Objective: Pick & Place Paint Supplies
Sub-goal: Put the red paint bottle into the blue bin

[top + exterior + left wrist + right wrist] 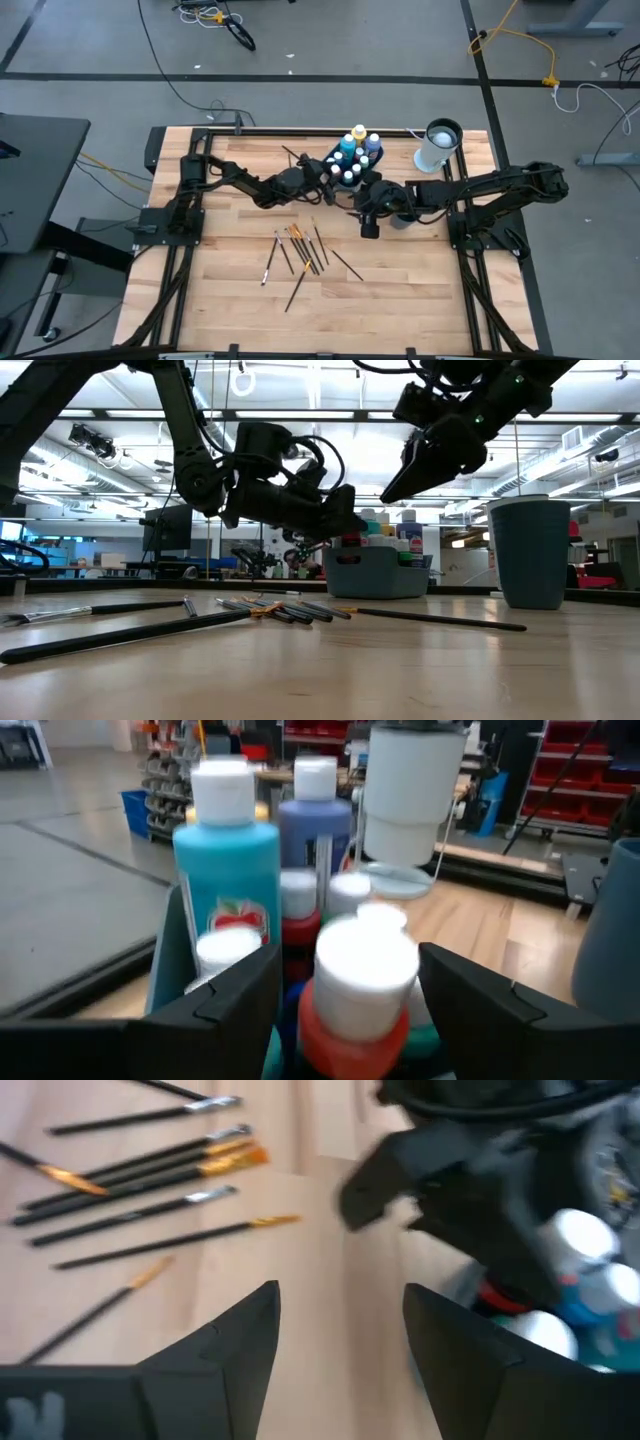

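A dark bin (pixel 378 162) at the table's far middle holds several paint bottles, among them a teal one (pixel 228 870) and a blue one (pixel 315 830). My left gripper (pixel 350 1010) reaches level into the bin from the left and is open. A red bottle with a white cap (pixel 365 970) stands upright between its fingers among the other bottles. Several thin brushes (pixel 300 250) lie flat on the table nearer the front. My right gripper (pixel 370 225) hangs open above the table, just right of the brushes and near the bin, with nothing in it. My left gripper's fingers stand level on either side of the red bottle's white cap (pixel 340 960). A gap shows between the cap and one finger (pixel 240 995). I cannot tell whether the other finger (pixel 470 995) touches the cap. The bottle stands upright in the bin.
A tall white cylinder with a dark top (pixel 437 145) stands at the far right, close beside the bin. The brushes (pixel 280 610) spread over the table's middle. Bare wood lies at the near left and near right.
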### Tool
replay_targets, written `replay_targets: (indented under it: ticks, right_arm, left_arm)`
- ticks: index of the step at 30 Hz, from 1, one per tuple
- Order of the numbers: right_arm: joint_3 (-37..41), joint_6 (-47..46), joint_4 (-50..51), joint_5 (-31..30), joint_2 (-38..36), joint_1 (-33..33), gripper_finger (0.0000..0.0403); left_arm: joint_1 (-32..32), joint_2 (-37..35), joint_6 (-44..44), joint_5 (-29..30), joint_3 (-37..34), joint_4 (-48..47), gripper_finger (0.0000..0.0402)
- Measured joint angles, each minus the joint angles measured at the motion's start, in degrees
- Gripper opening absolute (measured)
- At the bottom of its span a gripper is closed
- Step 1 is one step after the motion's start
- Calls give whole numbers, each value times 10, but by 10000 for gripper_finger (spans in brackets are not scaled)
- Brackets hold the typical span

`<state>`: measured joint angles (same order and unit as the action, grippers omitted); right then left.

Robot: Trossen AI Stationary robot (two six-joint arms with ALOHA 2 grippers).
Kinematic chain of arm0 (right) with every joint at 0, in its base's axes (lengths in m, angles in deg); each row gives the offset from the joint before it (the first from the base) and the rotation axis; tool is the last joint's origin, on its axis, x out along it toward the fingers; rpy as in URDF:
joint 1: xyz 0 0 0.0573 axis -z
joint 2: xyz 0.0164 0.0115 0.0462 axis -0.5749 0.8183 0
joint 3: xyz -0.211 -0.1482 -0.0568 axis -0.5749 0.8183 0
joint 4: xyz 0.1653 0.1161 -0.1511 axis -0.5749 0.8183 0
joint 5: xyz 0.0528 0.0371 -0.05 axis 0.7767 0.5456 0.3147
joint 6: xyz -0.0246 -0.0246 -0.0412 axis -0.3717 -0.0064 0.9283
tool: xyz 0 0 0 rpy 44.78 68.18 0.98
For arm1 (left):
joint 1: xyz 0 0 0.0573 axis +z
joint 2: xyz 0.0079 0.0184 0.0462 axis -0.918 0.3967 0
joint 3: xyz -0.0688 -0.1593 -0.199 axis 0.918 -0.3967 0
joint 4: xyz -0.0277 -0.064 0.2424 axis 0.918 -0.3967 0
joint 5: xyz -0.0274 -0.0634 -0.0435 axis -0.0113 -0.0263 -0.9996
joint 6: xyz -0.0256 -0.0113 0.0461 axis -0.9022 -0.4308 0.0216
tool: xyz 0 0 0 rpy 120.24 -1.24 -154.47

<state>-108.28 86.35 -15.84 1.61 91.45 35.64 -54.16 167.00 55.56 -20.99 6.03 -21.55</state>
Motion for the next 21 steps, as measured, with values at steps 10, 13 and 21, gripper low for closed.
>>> replay_targets:
  ticks: [10,13,21]
  right_arm:
    - [0,-39,0,45,0,0,215]
    - [0,-45,0,45,0,0,215]
    - [0,-45,0,45,0,0,215]
  left_arm:
    - [-17,-85,63,15,0,-36,251]
    - [-18,-87,45,0,0,-54,251]
    - [-17,-74,40,26,1,-162,221]
